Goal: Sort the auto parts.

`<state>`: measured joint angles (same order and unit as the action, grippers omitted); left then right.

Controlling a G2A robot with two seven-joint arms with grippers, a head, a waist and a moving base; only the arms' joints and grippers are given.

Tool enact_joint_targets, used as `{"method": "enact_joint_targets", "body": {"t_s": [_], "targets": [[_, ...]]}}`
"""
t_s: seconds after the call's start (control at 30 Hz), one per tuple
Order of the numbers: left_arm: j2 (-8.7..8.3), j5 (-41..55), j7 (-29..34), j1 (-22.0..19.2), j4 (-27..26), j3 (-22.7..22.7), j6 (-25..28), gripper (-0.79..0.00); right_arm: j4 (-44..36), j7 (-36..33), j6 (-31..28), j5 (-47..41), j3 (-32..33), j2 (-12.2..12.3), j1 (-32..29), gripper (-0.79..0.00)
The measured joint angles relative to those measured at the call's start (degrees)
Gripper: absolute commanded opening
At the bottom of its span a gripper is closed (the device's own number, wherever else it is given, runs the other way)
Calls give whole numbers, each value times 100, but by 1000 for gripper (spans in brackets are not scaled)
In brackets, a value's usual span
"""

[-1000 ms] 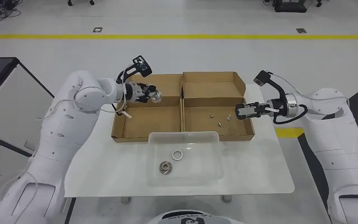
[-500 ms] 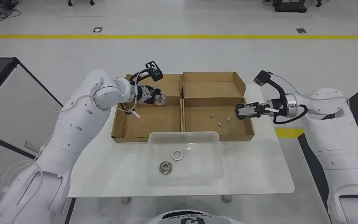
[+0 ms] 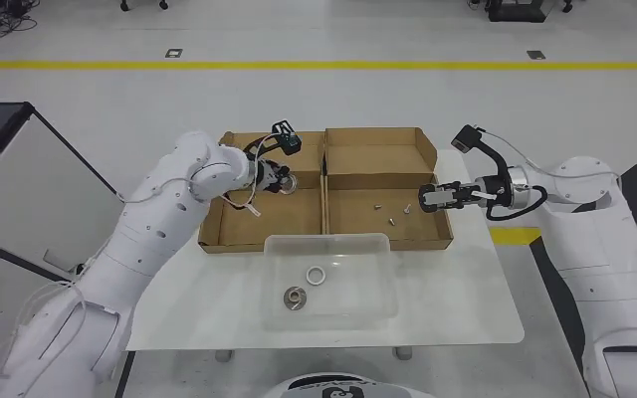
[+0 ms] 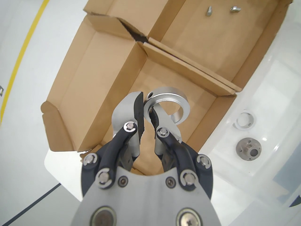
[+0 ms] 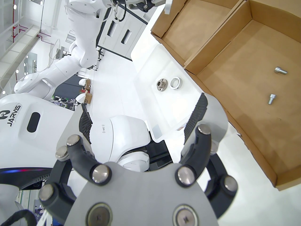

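My left gripper [image 3: 283, 179] [image 4: 146, 105] is shut on the rim of a silver metal ring [image 3: 287, 180] [image 4: 169, 98] and holds it above the left cardboard box [image 3: 257, 219] [image 4: 110, 55], close to the wall shared with the right box. That ring [image 5: 168, 5] also hangs at the box's far corner in the right wrist view. The right cardboard box [image 3: 356, 214] [image 5: 237, 55] holds three small bolts [image 3: 394, 212] [image 4: 209, 10] [image 5: 280, 70]. My right gripper [image 3: 426, 197] [image 5: 143, 109] stands open and empty at that box's right side.
A clear plastic tray [image 3: 274, 245] [image 5: 145, 71] sits in front of the boxes, with a white ring [image 3: 318, 275] [image 4: 244, 121] and a flanged metal hub [image 3: 295, 297] [image 4: 248, 148] in it. Bare white table lies to the right of the tray.
My left arm has lowered the ring toward the left box, with little sideways movement. The right arm has kept still.
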<state>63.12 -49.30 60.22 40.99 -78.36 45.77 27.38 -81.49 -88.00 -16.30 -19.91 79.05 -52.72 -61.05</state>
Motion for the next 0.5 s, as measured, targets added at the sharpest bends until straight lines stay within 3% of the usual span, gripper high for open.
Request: {"method": "enact_joint_targets", "body": {"t_s": [0.23, 0.5], "targets": [[427, -542, 74, -425, 874, -996, -498, -785, 0, 0, 0, 0, 0, 0, 0, 0], [862, -777, -78, -753, 1843, -1637, -555, -785, 0, 0, 0, 0, 0, 0, 0, 0]]}}
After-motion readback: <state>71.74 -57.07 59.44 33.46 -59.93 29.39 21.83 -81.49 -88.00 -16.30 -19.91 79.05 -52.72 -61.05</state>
